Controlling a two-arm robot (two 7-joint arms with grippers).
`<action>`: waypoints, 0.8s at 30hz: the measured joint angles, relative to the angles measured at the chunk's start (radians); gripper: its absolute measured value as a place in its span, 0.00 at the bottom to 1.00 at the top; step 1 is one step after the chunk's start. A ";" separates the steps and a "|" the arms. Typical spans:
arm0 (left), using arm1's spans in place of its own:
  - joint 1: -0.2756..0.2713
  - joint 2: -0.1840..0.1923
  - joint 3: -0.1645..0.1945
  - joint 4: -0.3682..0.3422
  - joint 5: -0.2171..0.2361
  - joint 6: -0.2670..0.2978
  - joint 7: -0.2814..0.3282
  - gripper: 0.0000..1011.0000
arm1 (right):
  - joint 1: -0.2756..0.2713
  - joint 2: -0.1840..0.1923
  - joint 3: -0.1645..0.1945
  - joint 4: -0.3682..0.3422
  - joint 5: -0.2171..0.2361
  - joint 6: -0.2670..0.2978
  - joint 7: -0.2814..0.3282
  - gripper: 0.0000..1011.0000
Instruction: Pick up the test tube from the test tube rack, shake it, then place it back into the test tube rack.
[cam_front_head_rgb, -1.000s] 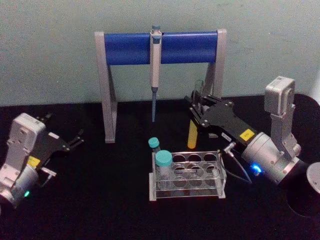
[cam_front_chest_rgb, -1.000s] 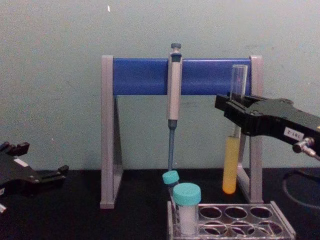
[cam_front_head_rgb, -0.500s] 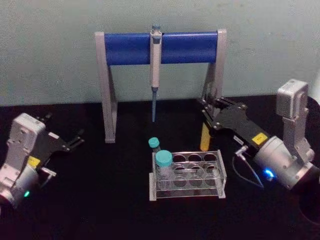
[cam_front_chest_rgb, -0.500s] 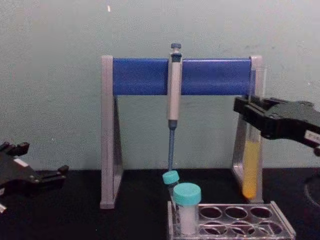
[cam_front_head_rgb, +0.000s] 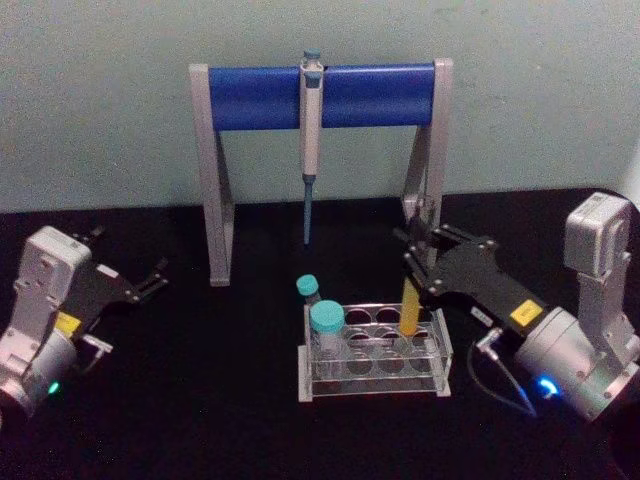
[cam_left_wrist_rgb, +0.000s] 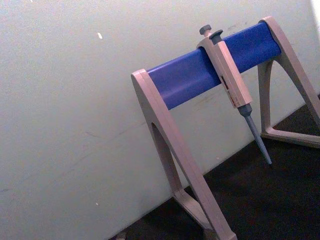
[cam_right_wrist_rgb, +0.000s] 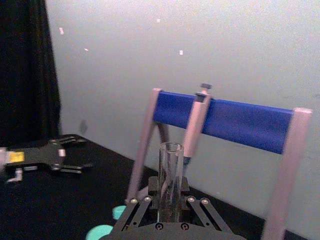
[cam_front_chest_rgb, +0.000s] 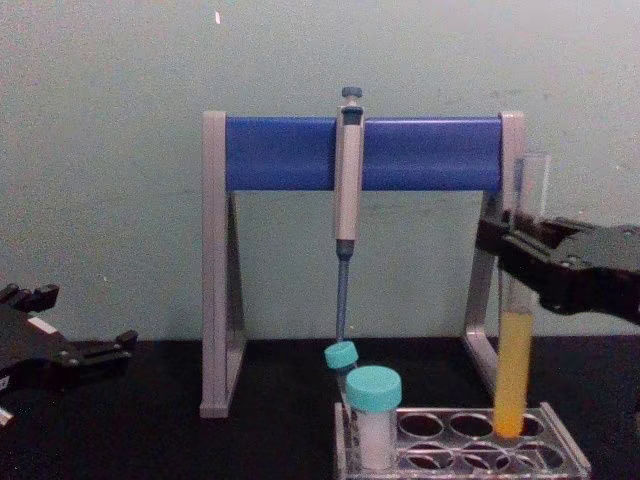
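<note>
test tube (cam_front_head_rgb: 410, 305) upright, long axis vertical, pinched on its clear upper part by the right gripper (cam_front_head_rgb: 414, 262), which reaches in from the right of the bench (cam_front_head_rgb: 200, 400). yellow liquid fills the lower part. test tube rack (cam_front_head_rgb: 372, 382) sits directly below. from the head camera the rounded bottom lines up with the right-hand hole of the rear row. chest camera puts the bottom of the test tube (cam_front_chest_rgb: 515, 370) about level with the top plate of the test tube rack (cam_front_chest_rgb: 465, 455), at that same hole; cannot tell how far it has entered. judgement: the shaking is still going on, and the move ahead is up and back to the left, away from the hole. teal-capped vials (cam_front_head_rgb: 327, 325) stand at the rack's far left, well apart from that hole. left gripper (cam_front_head_rgb: 150, 280) rests parked at the left of the bench, fingers spread, much farther from the rack than the right one.
</note>
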 joint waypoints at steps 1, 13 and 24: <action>0.000 0.000 0.000 0.000 0.000 0.000 0.000 0.99 | 0.001 -0.001 -0.004 0.000 0.002 0.000 0.004 0.23; 0.000 0.000 0.000 0.000 0.000 0.000 0.000 0.99 | 0.093 -0.041 -0.072 0.077 0.014 -0.012 0.058 0.23; 0.000 0.000 0.000 0.000 0.000 0.000 0.000 0.99 | 0.176 -0.076 -0.072 0.167 0.001 -0.034 0.033 0.23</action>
